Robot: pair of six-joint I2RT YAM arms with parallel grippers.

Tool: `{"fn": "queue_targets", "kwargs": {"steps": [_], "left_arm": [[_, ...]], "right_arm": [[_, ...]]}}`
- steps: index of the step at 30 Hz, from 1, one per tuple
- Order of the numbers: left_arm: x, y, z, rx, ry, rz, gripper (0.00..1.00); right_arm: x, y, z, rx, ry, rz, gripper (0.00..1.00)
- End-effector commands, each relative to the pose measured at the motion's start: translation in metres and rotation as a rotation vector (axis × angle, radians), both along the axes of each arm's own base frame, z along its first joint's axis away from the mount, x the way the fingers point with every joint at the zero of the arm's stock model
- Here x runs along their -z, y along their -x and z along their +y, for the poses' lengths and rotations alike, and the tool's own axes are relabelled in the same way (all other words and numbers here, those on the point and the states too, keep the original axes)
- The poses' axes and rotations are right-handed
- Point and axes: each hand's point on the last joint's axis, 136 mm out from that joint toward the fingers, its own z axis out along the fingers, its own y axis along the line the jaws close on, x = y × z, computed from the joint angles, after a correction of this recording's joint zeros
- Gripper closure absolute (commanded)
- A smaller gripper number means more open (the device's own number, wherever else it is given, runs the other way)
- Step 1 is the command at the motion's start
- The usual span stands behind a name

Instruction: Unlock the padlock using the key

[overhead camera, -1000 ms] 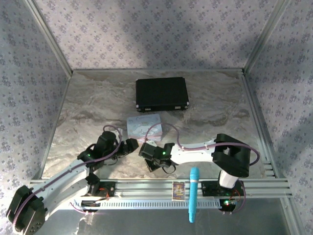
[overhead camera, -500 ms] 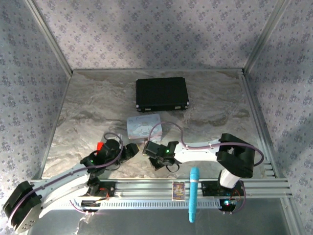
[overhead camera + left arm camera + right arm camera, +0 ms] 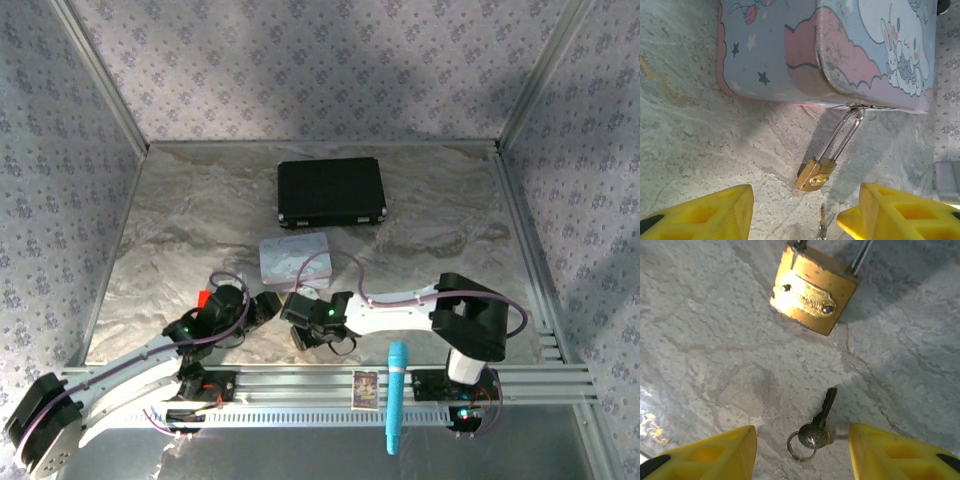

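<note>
With right gripper [image 3: 800, 440] open and empty, straddled key [image 3: 823, 410] lying just beside padlock [image 3: 812, 292]; picked up nothing, unlocked nothing yet.

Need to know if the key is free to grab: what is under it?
The key lies flat on the bare marbled table, with its ring attached, apart from the padlock. Nothing else shows beneath it, though the spot directly under the metal is covered.

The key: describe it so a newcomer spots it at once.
Find the pastel cartoon tin on the marble table; a brass padlock is hooked to its clasp. Just past the padlock's body lies the key, flat and apart: small, grey, on a wire ring.
</note>
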Motion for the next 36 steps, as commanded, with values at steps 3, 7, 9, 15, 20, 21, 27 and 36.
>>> {"fn": "queue_targets", "kwargs": {"steps": [3,7,9,15,20,21,27,36], "left_arm": [[-0.009,-0.006,0.0,-0.019,-0.008,-0.018,0.42],[-0.01,-0.007,-0.001,-0.02,-0.014,-0.02,0.41],[-0.009,-0.007,-0.001,-0.02,-0.017,-0.015,0.41],[-0.007,-0.008,-0.002,-0.017,-0.024,-0.012,0.41],[-0.007,-0.008,-0.002,-0.017,-0.025,-0.011,0.41],[-0.007,-0.008,-0.002,-0.018,-0.025,-0.01,0.41],[-0.007,-0.008,-0.001,-0.019,-0.027,-0.013,0.41],[-0.012,-0.009,-0.008,0.001,0.002,-0.039,0.43]], "right_arm": [[0.013,0.002,-0.02,0.079,0.131,-0.004,0.5],[0.014,0.005,-0.025,0.079,0.166,-0.007,0.58],[0.014,0.005,-0.027,0.085,0.172,-0.009,0.65],[0.015,0.009,-0.027,0.085,0.171,0.002,0.67],[0.019,0.015,-0.025,0.073,0.186,0.011,0.7],[0.02,0.016,-0.025,0.072,0.187,0.012,0.72],[0.021,0.016,-0.023,0.067,0.153,0.021,0.88],[0.007,0.01,-0.03,-0.008,0.058,0.007,1.0]]}}
